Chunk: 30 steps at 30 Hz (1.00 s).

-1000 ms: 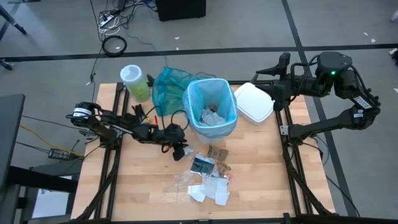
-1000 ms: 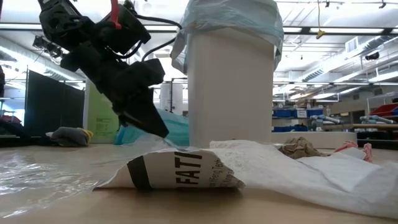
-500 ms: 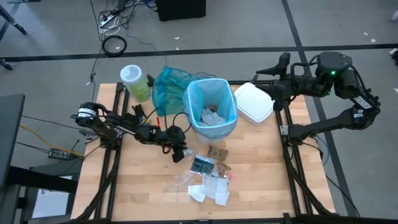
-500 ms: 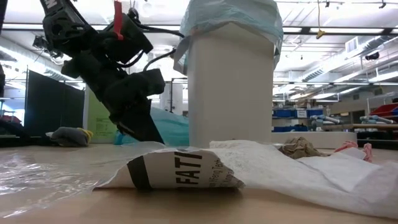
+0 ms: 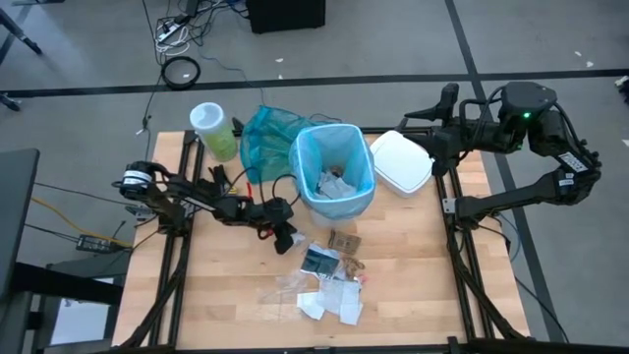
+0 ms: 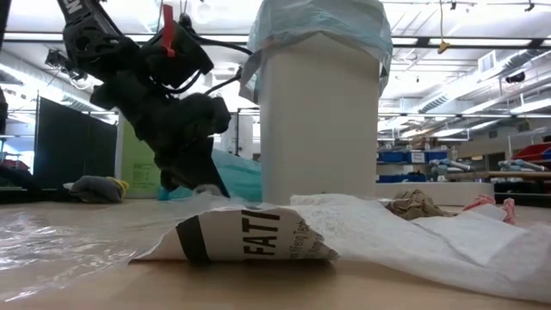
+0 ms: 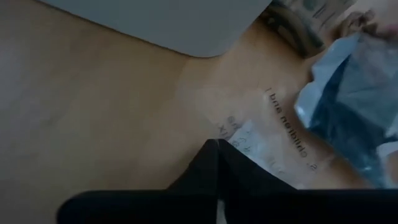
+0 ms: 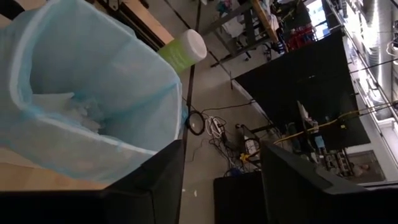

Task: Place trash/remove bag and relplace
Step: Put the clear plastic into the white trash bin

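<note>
The trash lies scattered on the wooden table in front of the white bin: white paper, a dark packet and a clear printed plastic scrap. The light blue bag lines the bin, its rim folded over the top. My left gripper is down at the table to the bin's front left, shut at the clear scrap's edge. My right gripper is open, held high and level beyond the bin's right, with nothing between its fingers. My left gripper's shut fingertips meet the near edge of the clear plastic scrap, slanting down from the table's left. The fingers themselves hide the pinch. The scrap lies flat on the table.
A teal-green bag and a green canister stand behind the bin on the left. A white lid lies to the bin's right. Bare wood lies at the table's near left.
My left gripper has stayed by the bin's front left, rolled a little about its wrist and shut with its fingertips low at the table. The right arm has kept still.
</note>
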Each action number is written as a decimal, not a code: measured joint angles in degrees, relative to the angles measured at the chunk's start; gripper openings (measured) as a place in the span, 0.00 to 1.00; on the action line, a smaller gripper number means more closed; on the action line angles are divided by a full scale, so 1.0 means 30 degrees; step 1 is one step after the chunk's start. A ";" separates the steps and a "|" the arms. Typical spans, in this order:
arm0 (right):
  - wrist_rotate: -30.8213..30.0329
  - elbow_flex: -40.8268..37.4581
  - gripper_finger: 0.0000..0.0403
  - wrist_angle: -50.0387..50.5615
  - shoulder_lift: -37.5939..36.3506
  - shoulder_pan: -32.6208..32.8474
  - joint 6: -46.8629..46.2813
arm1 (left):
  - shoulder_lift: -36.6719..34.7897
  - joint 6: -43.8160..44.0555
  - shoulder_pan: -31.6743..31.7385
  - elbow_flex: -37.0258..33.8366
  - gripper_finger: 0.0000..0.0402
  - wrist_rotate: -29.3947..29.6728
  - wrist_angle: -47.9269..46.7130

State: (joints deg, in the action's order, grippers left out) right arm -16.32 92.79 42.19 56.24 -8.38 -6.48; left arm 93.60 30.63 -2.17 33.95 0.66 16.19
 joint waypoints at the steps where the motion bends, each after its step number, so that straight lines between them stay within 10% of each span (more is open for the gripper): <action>1: 0.0000 0.0000 0.48 0.0003 -0.0004 -0.0007 0.0013 | -0.0120 0.0296 0.0000 0.0000 0.01 -0.0120 0.0155; 13: -0.0007 0.0000 0.46 0.0271 0.0003 -0.0007 0.0035 | -0.2907 0.1105 -0.0007 0.1498 0.01 -0.0607 0.0142; 30: -0.0007 0.0000 0.45 0.0728 -0.0001 0.0000 0.0042 | -0.9645 0.1191 -0.0058 0.3853 0.01 0.0784 -1.1059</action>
State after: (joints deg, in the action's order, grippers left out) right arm -16.34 92.79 44.37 56.24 -8.38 -6.35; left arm 64.66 34.20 -2.35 45.51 3.01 -16.98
